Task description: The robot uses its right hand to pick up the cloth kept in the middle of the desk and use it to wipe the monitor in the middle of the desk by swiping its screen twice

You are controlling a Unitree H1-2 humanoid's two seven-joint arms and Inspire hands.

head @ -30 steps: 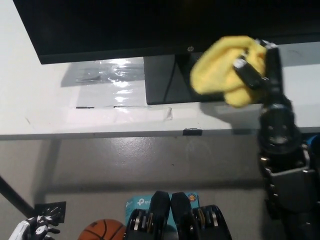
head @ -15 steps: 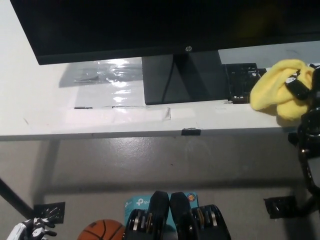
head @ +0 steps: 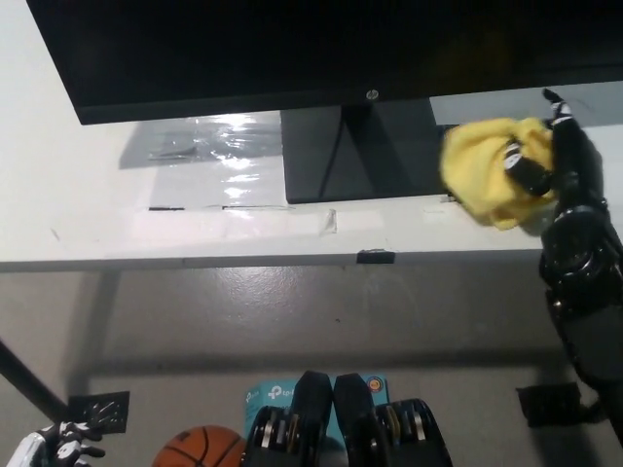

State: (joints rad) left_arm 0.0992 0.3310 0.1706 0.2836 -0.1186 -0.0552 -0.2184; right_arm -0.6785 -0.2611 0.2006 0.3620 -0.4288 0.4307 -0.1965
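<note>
We see our right hand [head: 545, 170] closed around the yellow cloth [head: 484, 167], the black fingers wrapped over its right side while most of the fabric bunches out to the hand's left. The cloth is off the worktop [head: 88, 209] and held in the air, just below the lower edge of the monitor [head: 292, 49] and beside the monitor stand [head: 360, 151], which sits immediately to the hand's left. The dark screen stretches above and to the left of the hand, well beyond the cloth's reach at this height.

We judge that picking up is done and that we are now putting the cloth down, with the cloth low and to the right of the screen's middle. From this view alone we cannot tell how many swipes have been made, nor whether the cloth touches the bezel right now.

The next move, as we read it, calls for lowering the hand beside the stand, setting the bunched fabric down on the worktop and letting it go.

Our left hand [head: 49, 452] rests far down and to the left, by a basketball [head: 200, 449] on the floor; we can make out its fingers.
</note>
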